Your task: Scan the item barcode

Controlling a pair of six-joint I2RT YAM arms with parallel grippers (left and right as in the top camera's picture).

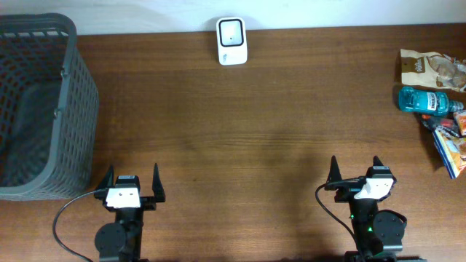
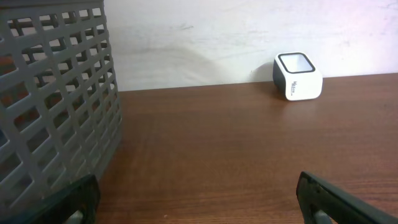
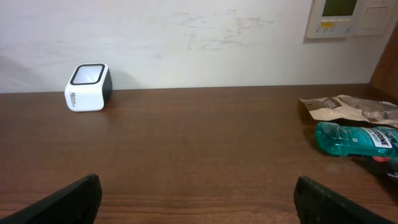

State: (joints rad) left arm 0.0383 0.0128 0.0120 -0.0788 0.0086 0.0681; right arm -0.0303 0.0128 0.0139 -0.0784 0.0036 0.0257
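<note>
A white barcode scanner point(image 1: 232, 41) with a dark window stands at the table's far edge, also seen as the scanner point(image 2: 297, 76) and the scanner point(image 3: 87, 86) in the wrist views. Items lie at the far right: a brown snack bag point(image 1: 432, 69), a teal bottle point(image 1: 427, 100) and a colourful packet point(image 1: 450, 151). The bag point(image 3: 348, 109) and bottle point(image 3: 354, 139) show in the right wrist view. My left gripper point(image 1: 132, 179) and right gripper point(image 1: 356, 169) sit near the front edge, both open and empty, far from the items.
A tall grey mesh basket point(image 1: 40, 102) stands at the left, close beside my left gripper; its wall point(image 2: 53, 99) fills the left of the left wrist view. Bare brown tabletop point(image 1: 247, 138) lies between the grippers and the scanner.
</note>
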